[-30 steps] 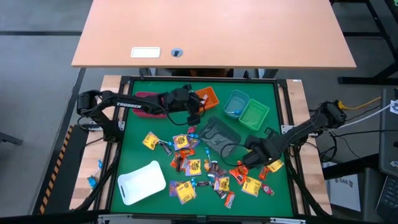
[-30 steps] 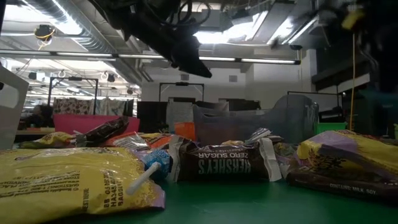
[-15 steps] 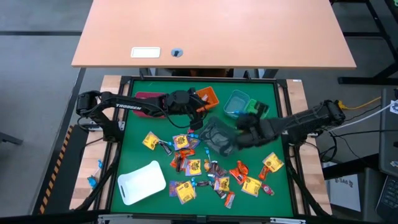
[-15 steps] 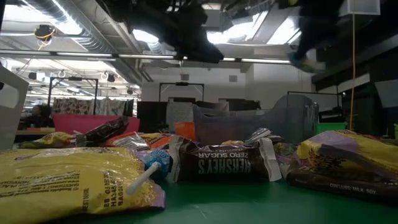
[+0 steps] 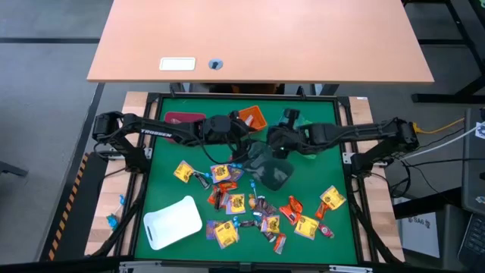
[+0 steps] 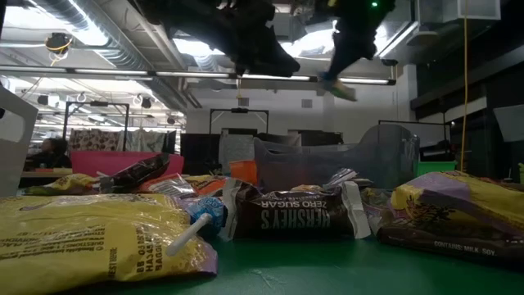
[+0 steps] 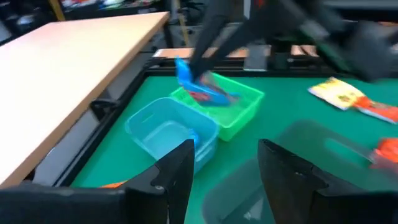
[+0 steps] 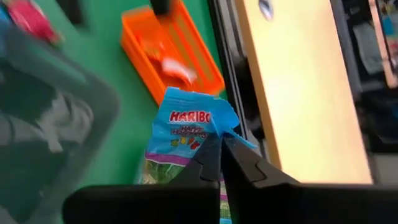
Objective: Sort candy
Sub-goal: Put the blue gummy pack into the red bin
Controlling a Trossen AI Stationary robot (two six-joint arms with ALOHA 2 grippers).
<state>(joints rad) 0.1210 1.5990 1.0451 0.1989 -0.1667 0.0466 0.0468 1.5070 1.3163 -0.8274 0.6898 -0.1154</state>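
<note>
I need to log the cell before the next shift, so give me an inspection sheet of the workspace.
Surface: green mat, partly covered.
Job's things: candy scattered on the near half; blue Haribo packet held.
Clutter: white tray; orange bin, blue bin, green bin, grey bin.
Grippers: left gripper open, empty; right gripper shut on the packet.
Cables: bundle right of table.
Surroundings: wooden desk behind.

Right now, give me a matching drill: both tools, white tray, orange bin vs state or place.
1 left tool
2 right tool
3 white tray
4 orange bin

a a sweet lies in it
b shut on the blue Haribo packet
c open, nothing between its fingers
d bare, on the robot's left

Pairs: 1-c, 2-b, 3-d, 4-a
</note>
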